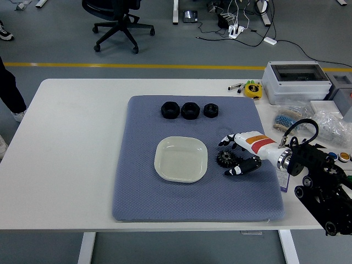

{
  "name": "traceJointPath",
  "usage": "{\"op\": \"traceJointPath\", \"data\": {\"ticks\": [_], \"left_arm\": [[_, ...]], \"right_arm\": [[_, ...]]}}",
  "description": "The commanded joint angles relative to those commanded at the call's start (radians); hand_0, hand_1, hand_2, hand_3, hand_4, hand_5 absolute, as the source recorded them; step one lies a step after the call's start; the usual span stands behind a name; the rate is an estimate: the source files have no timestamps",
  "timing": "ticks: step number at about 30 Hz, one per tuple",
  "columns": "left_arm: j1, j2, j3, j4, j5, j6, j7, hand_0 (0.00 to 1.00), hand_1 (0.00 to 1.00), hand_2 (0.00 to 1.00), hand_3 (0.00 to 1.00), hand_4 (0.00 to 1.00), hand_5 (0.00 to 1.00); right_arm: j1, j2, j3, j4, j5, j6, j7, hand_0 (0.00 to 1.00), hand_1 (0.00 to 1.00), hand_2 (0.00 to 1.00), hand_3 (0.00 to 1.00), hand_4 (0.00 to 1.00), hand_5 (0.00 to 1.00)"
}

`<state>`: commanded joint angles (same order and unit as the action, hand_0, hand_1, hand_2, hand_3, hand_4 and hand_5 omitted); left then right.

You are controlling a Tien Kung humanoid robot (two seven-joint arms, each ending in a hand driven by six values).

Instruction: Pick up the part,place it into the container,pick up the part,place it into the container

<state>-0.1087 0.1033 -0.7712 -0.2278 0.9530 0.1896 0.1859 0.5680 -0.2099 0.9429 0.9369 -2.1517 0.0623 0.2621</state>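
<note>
Right hand (237, 154) half-curled around the black gear (224, 159), just right of the dish (181, 159).

Its fingers bracket the gear without clearly pinching it. The blue mat (148, 192) lies bare in front of and left of the dish; three black nuts (189, 110) line up behind it. The white surface (77, 159) is open further left, cluttered with boxes and bags further right. Beyond: grey floor, an office chair.
</note>
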Motion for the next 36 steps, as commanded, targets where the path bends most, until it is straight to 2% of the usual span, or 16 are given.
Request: {"op": "traceJointPath", "data": {"ticks": [1,2,7,8,13,14,19,20,25,26,36], "left_arm": [[0.0,0.0,-0.001,0.0,0.001,0.0,0.0,0.73,0.704,0.751,0.607,0.712,0.67],[0.0,0.0,0.0,0.0,0.001,0.0,0.0,0.73,0.704,0.752,0.606,0.712,0.669],[0.0,0.0,-0.002,0.0,0.002,-0.001,0.001,0.73,0.704,0.752,0.606,0.712,0.669],[-0.001,0.0,-0.003,0.0,0.004,-0.001,0.002,0.731,0.704,0.752,0.606,0.712,0.67],[0.0,0.0,-0.004,0.0,0.006,-0.001,0.002,0.731,0.704,0.752,0.606,0.712,0.67],[0.0,-0.001,-0.004,0.0,0.006,-0.001,0.002,0.73,0.704,0.751,0.606,0.712,0.668],[0.001,0.0,-0.006,0.0,0.01,-0.001,0.003,0.73,0.704,0.751,0.606,0.712,0.668],[0.002,0.0,-0.007,-0.001,0.012,-0.002,0.004,0.73,0.704,0.751,0.606,0.711,0.667],[0.006,0.0,-0.013,-0.001,0.021,-0.002,0.006,0.73,0.704,0.751,0.606,0.711,0.667],[0.007,0.0,-0.014,-0.001,0.023,-0.003,0.007,0.73,0.704,0.751,0.606,0.711,0.669],[0.01,0.003,-0.019,-0.002,0.04,-0.007,0.012,0.73,0.703,0.751,0.605,0.712,0.67]], "right_arm": [[0.0,0.0,-0.001,-0.006,0.004,-0.001,0.0,0.392,0.554,0.666,0.63,0.969,0.325],[0.0,0.001,-0.003,-0.013,0.01,-0.002,-0.001,0.354,0.515,0.613,0.583,0.908,0.312],[0.0,0.002,-0.007,-0.032,0.036,-0.012,-0.004,0.354,0.515,0.613,0.583,0.908,0.312],[0.0,0.002,-0.009,-0.035,0.042,-0.016,-0.003,0.301,0.46,0.559,0.546,0.838,0.298],[0.001,0.002,-0.015,-0.04,0.066,-0.028,-0.005,0.301,0.46,0.559,0.546,0.838,0.298],[0.001,0.002,-0.017,-0.041,0.07,-0.03,-0.006,0.261,0.436,0.531,0.536,0.821,0.319],[0.002,0.004,-0.024,-0.042,0.085,-0.038,-0.006,0.261,0.436,0.531,0.536,0.821,0.319],[0.001,0.005,-0.027,-0.042,0.089,-0.04,-0.005,0.221,0.415,0.504,0.523,0.795,0.313],[-0.004,0.006,-0.031,-0.041,0.103,-0.056,-0.001,0.221,0.415,0.504,0.523,0.795,0.313],[-0.005,0.006,-0.032,-0.04,0.105,-0.058,0.0,0.166,0.371,0.482,0.513,0.77,0.322],[-0.007,-0.001,-0.031,-0.012,0.135,-0.076,0.009,0.144,0.355,0.469,0.51,0.76,0.326]]}}
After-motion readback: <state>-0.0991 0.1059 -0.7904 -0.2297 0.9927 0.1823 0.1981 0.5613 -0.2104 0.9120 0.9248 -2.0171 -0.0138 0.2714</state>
